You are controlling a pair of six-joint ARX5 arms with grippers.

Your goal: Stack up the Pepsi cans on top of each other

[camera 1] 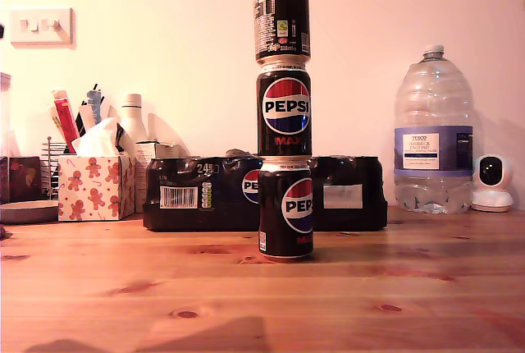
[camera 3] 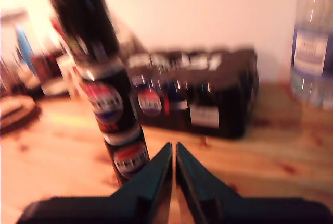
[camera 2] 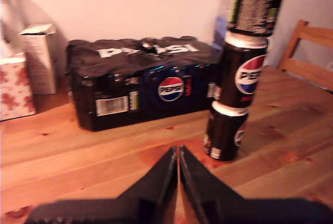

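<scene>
Pepsi cans (camera 1: 285, 107): glossy black metal, silver rims. Table (camera 1: 123, 287): smooth varnished wood, knots visible. 24-pack (camera 1: 189, 193) behind cans: shiny crinkled dark plastic wrap. Water bottle (camera 1: 433, 135), exterior view's right: clear ribbed plastic, paper-looking label. Tissue box (camera 1: 94, 187), exterior view's left: printed card.

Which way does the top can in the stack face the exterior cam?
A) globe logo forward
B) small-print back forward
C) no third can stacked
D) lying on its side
B: the top can shows white small print and no globe, standing upright on the middle can, whose Pepsi logo faces the camera, above the bottom can.
</scene>
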